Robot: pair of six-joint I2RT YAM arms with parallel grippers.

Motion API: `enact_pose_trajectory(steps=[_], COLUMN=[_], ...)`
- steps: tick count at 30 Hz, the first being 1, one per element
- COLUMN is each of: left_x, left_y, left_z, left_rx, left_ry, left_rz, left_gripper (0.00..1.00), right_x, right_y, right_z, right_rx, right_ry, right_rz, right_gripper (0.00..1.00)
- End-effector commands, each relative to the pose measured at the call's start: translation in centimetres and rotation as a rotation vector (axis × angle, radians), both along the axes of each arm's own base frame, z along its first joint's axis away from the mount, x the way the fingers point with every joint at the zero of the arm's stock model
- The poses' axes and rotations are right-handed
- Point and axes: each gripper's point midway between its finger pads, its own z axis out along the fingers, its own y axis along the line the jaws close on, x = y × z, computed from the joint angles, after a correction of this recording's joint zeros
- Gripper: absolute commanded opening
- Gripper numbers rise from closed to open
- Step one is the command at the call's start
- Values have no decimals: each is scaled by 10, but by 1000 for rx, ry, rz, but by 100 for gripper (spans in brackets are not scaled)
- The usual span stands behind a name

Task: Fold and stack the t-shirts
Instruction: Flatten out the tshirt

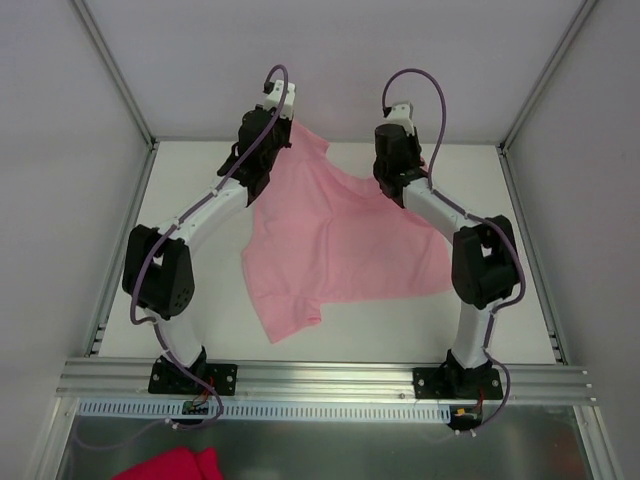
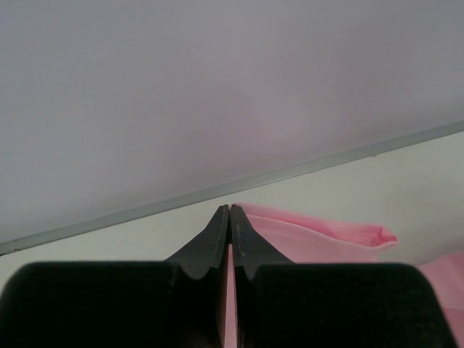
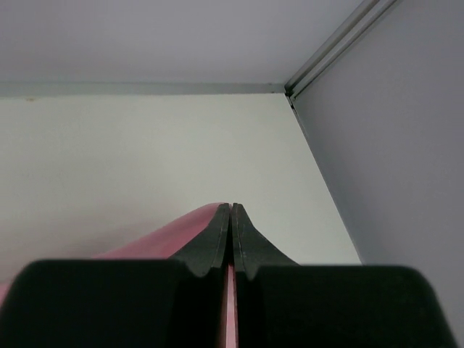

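The pale pink t-shirt (image 1: 335, 240) is held up by its far edge over the middle of the white table, a sleeve pointing to the near left. My left gripper (image 1: 283, 128) is shut on its far left edge; in the left wrist view the pink fabric (image 2: 319, 239) runs between the closed fingers (image 2: 217, 235) and off to the right. My right gripper (image 1: 392, 180) is shut on the shirt's far right edge; in the right wrist view the cloth (image 3: 174, 235) is pinched between the closed fingers (image 3: 246, 239) and hangs to the left.
Grey enclosure walls stand close behind and beside the table (image 1: 200, 200), with metal rails at its edges (image 1: 320, 378). A deep magenta cloth (image 1: 170, 465) lies below the front rail at the near left.
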Motion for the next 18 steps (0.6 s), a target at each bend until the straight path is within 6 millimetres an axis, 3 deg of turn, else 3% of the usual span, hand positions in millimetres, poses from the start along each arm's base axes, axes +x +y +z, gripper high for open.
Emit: enact_pose_trajectory(steps=[1,2,7,8,9,18], left_x=[27,32,56,59,64,89], left_y=[15,17,27,29,29,36], left_z=[21,20,5,3,-3,-39], left_rx=[-77,-79,-94,-98,-104,-93], left_ry=[-73,-73,-68,-63,-55,-6], left_rz=[59,69,126,127,129,168], left_gripper=[0,0,0,0,0,0], right_x=[31,38,64,71,77,99], right_y=[-4,-4,-3,-2,-3,-5], right_z=[36,48,47,35,41,11], right_rx=[21,21,-18,-31,-40,-111], right_ry=[-142,-169,-204,-186,-189,-124], right_rz=[-44,-48,-52,-52,-46,-58], right_gripper=[1,1,1,1,1,1])
